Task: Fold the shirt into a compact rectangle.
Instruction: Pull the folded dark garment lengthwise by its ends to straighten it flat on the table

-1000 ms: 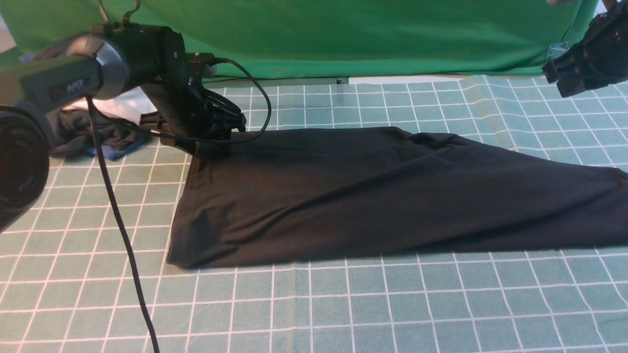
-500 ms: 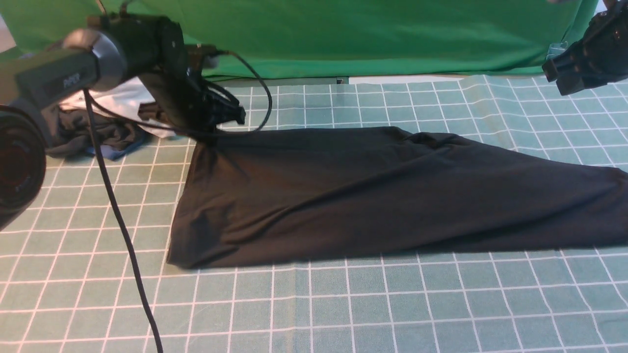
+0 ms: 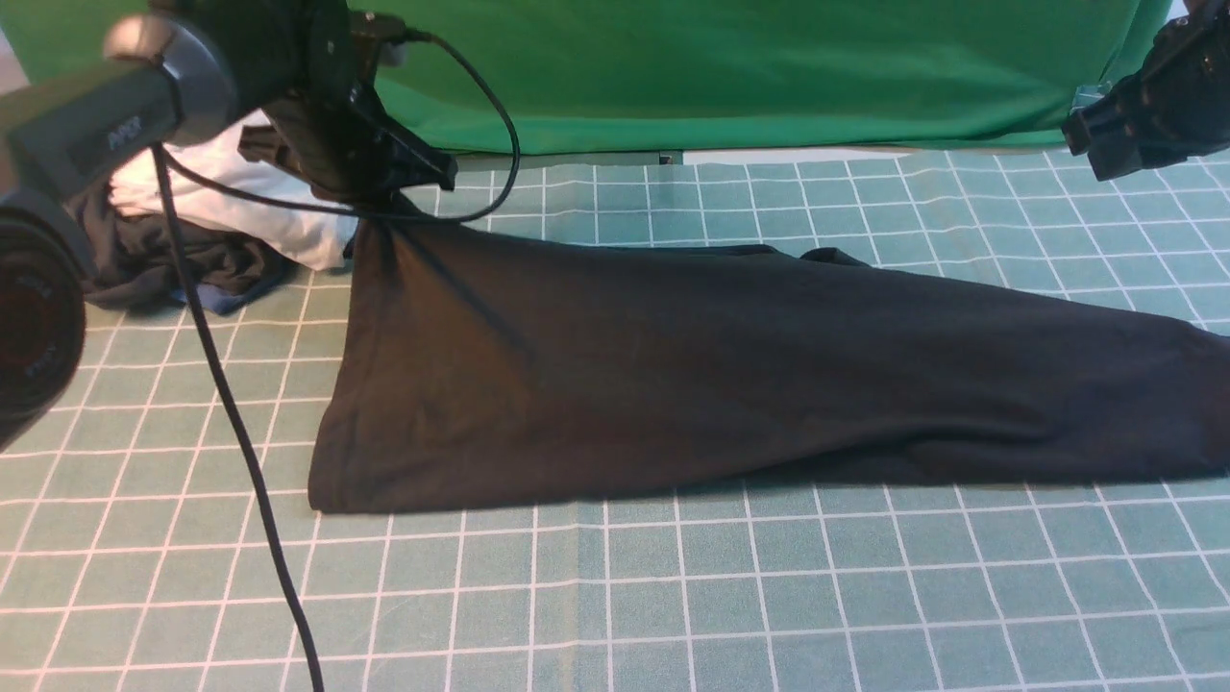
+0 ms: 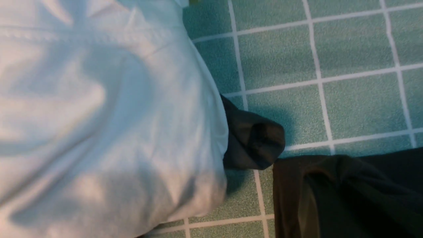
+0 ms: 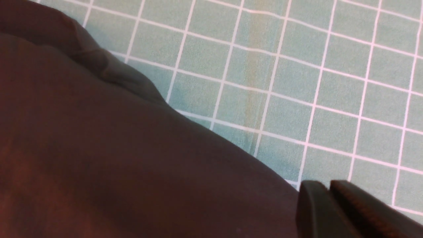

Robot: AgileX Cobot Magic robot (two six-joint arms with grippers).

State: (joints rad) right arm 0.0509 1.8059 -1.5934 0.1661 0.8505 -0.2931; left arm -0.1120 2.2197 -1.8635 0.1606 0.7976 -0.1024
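Our left gripper (image 3: 389, 192) is clamped on the far-left corner of the shirt (image 3: 721, 375) and holds it up; the rest lies spread on the grid cloth (image 3: 673, 596). Our right gripper (image 5: 329, 193) hangs apart from the shirt, with fingers together and empty.

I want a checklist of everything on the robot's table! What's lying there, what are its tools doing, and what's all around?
Surface: green grid cloth, lying flat with light creases.
Job's things: black shirt, spread out with no print showing, far left corner raised off the cloth.
Clutter: white garment and dark bundle at the far left, beside the shirt.
Grippers: left tool shut on the shirt's raised corner; right tool shut, up at the far right, gripping nothing.
Cables: black cable hangs down from the left arm, in front of the cloth.
Surroundings: green backdrop behind the table.
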